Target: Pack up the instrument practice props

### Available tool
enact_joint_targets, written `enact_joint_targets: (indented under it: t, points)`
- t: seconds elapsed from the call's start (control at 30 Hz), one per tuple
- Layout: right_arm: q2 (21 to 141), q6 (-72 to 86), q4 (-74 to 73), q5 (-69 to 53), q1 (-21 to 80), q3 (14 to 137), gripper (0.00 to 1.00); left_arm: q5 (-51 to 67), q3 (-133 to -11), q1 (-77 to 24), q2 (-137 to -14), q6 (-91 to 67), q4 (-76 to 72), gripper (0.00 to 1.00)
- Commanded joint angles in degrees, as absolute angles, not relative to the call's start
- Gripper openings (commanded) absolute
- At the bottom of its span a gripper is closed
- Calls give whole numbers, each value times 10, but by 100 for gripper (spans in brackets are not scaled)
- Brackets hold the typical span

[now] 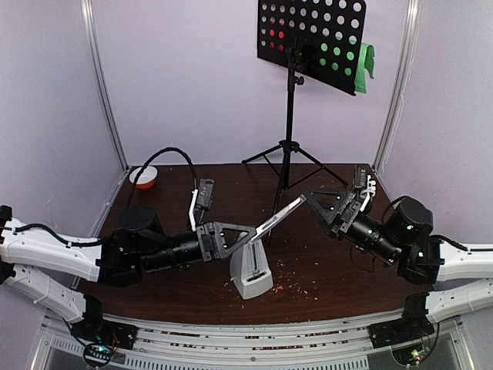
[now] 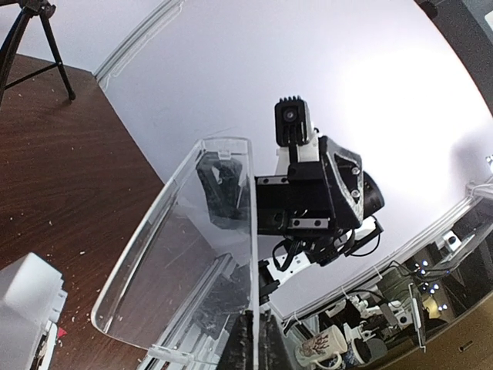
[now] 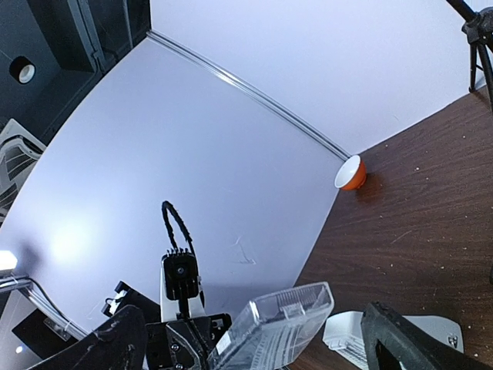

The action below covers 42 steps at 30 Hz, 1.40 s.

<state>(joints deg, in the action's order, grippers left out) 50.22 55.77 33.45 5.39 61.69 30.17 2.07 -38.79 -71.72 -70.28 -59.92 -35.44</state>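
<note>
Am holding left gripper (image 1: 248, 233) clamped on clear cover (image 1: 281, 214), clear of metronome (image 1: 250, 279), presenting far end between fully spread, empty right gripper (image 3: 254, 320) jaws, likely for handover.

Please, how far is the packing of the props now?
Done: nothing looks packed yet. In hand: the left tool is shut on the clear cover, tilted above the white metronome; the right tool stands open at its far end. To do: the music stand is upright, with red and green showing through its holes.
</note>
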Motion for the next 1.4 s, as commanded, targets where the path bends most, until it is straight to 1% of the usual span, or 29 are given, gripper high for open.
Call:
enact_joint_targets:
  t: [0.0,0.17,0.3,0.5,0.63,0.93,1.03,1.1,1.17,1.23,1.27,1.3,1.37]
  points:
    - [520,558,414,71,626,296,100,6,-394,-709,-693,-624,-430,0]
    - [563,550,418,66,628,323,99,28,-413,-701,-708,-627,-435,0]
    - [601,539,438,40,629,350,94,38,-420,-695,-718,-635,-448,0]
    - [642,533,493,47,628,353,86,56,-436,-694,-736,-646,-457,0]
    - [663,523,495,46,629,374,79,62,-443,-693,-742,-647,-452,0]
    - [649,537,513,58,628,356,61,59,-442,-691,-741,-649,-441,0]
    - [642,544,509,58,628,353,60,57,-443,-689,-738,-653,-435,0]
    - [640,550,506,56,628,354,56,56,-446,-688,-735,-653,-428,0]
    - [639,556,505,53,628,354,52,58,-455,-687,-733,-648,-410,0]
    - [639,558,502,51,629,355,49,64,-472,-685,-730,-635,-366,0]
    - [638,558,497,52,628,357,49,68,-483,-684,-729,-627,-351,2]
    - [636,557,491,52,628,358,48,73,-494,-682,-728,-620,-330,15]
    - [629,548,471,57,629,360,48,77,-513,-678,-720,-602,-271,45]
